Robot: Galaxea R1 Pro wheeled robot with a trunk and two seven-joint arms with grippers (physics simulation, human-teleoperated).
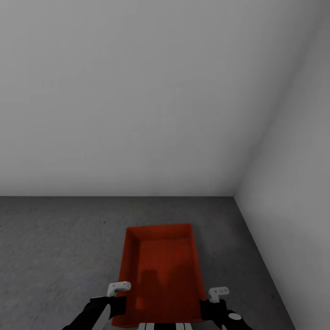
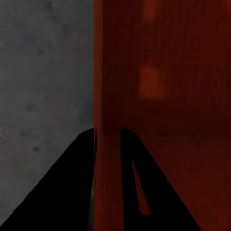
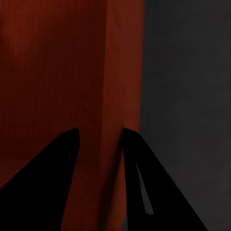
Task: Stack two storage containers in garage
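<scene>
One rust-red open-top storage container (image 1: 160, 270) sits low in front of me, over the garage's dark grey concrete floor (image 1: 59, 247). My left gripper (image 1: 120, 299) clamps its left wall near the close end, and my right gripper (image 1: 211, 302) is open around its right wall. In the left wrist view the black fingers (image 2: 72, 183) straddle the red wall (image 2: 108, 96), one inside and one outside. The right wrist view shows the fingers wider apart, with the right gripper (image 3: 101, 139) over the container's wall (image 3: 120, 72). I cannot tell whether the container touches the floor.
A plain white-grey wall (image 1: 137, 91) runs across ahead, and a second wall (image 1: 298, 183) closes the right side, meeting it in a corner (image 1: 234, 196). Bare concrete extends to the left of the container.
</scene>
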